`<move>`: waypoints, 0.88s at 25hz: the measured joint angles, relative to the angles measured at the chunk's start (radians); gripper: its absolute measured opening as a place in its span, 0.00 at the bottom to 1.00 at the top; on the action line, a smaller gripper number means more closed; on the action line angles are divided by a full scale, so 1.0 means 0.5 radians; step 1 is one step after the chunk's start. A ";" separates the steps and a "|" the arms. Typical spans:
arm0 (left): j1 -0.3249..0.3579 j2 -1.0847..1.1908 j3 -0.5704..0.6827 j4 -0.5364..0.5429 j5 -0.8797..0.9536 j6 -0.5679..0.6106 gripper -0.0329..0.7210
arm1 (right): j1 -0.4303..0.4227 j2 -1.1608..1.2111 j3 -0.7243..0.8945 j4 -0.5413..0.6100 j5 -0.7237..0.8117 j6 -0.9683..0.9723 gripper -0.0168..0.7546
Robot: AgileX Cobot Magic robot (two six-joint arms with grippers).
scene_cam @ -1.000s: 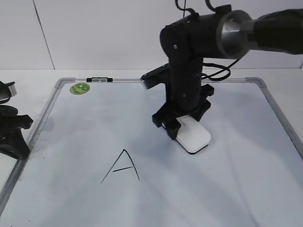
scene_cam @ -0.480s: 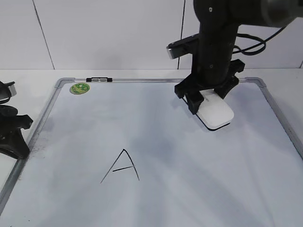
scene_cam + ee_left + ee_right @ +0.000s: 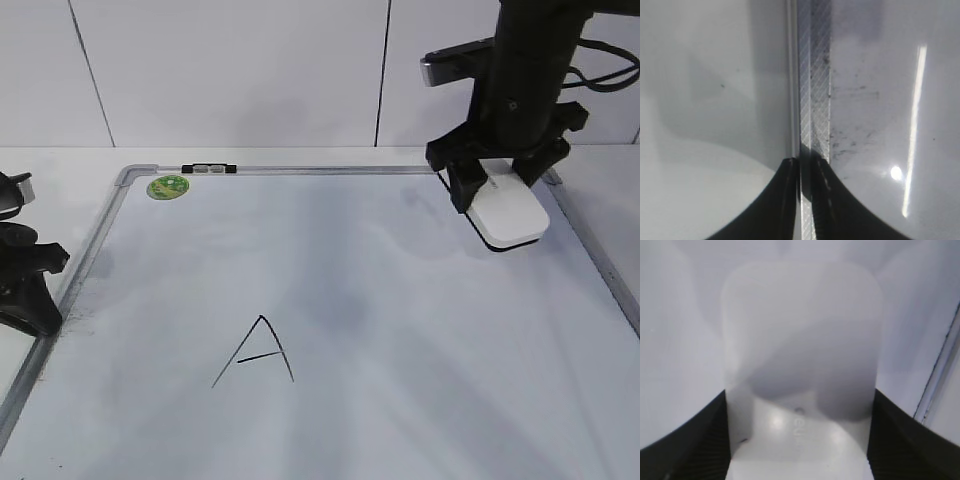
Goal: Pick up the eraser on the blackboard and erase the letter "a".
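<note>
White eraser at blackboard far-right corner

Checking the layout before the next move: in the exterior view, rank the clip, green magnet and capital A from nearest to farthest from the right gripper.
From the right gripper, holding the eraser at the board's far right:
1. Clip, far edge, left of centre.
2. Capital A, near side, and green magnet, far-left corner: too close to call.

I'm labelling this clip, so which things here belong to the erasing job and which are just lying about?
Part of the job:
eraser, held in the right gripper
blackboard
The small "a" isn't visible now.

Just lying about:
capital "A"
green magnet
black clip
left gripper, shut at the board's edge
</note>
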 joint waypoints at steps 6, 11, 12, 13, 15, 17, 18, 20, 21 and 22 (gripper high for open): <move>0.000 0.000 0.000 0.000 0.000 0.000 0.15 | -0.129 -0.094 0.261 0.013 0.000 0.009 0.75; 0.000 0.000 0.000 0.000 0.000 0.000 0.15 | -0.234 -0.223 0.557 0.054 -0.061 0.037 0.75; 0.000 0.000 0.000 0.000 0.000 0.000 0.15 | -0.263 -0.242 0.610 0.054 -0.093 0.039 0.75; 0.000 0.000 0.000 0.000 0.000 0.000 0.15 | -0.292 -0.256 0.652 0.058 -0.123 0.042 0.75; 0.000 0.000 0.000 0.000 0.000 0.000 0.15 | -0.346 -0.259 0.731 0.058 -0.165 0.044 0.75; 0.000 0.000 0.000 0.000 0.000 0.000 0.15 | -0.397 -0.259 0.779 0.058 -0.202 0.047 0.75; 0.000 0.000 0.000 0.000 0.000 0.000 0.15 | -0.411 -0.259 0.789 0.058 -0.218 0.047 0.75; 0.000 0.000 0.000 0.000 0.000 0.000 0.15 | -0.447 -0.259 0.796 0.058 -0.259 0.048 0.75; 0.000 0.000 0.000 0.000 0.000 0.000 0.15 | -0.464 -0.259 0.799 0.058 -0.276 0.048 0.75; 0.000 0.000 0.000 0.000 0.000 0.000 0.15 | -0.478 -0.259 0.800 0.062 -0.291 0.048 0.75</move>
